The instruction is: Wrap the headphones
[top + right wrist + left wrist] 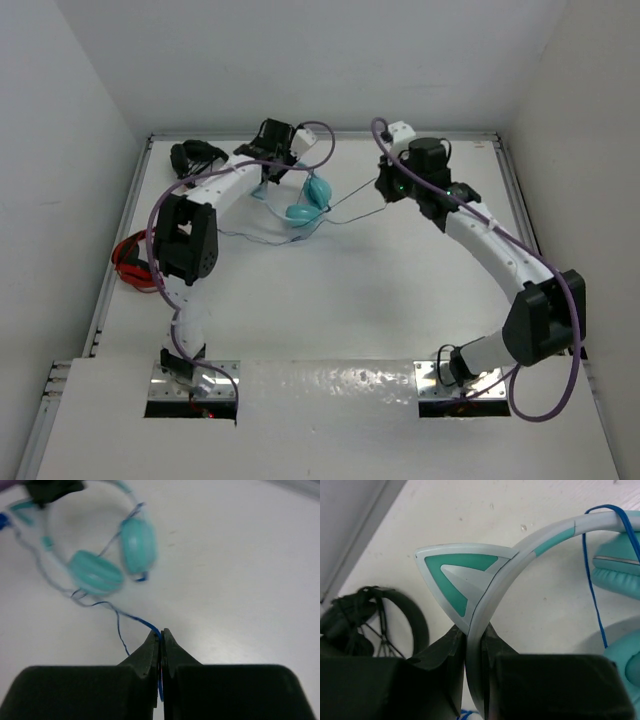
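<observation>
The teal headphones (pixel 308 203) lie at the back centre of the table, with their earcups (pixel 137 545) side by side. My left gripper (pixel 474 630) is shut on the pale headband (pixel 520 555), just below a cat ear (pixel 460 570); from above, this left gripper (pixel 272 163) sits left of the earcups. The thin blue cable (pixel 135 620) runs from the earcups to my right gripper (pixel 160 632), which is shut on it. In the top view, the right gripper (pixel 385 192) holds the cable (pixel 350 205) stretched off to the right of the headphones.
Black headphones (pixel 195 155) lie at the back left corner, close to my left gripper, and also show in the left wrist view as black headphones (pixel 365 620). Red headphones (pixel 130 260) rest at the left edge beside the left arm. White walls enclose the table.
</observation>
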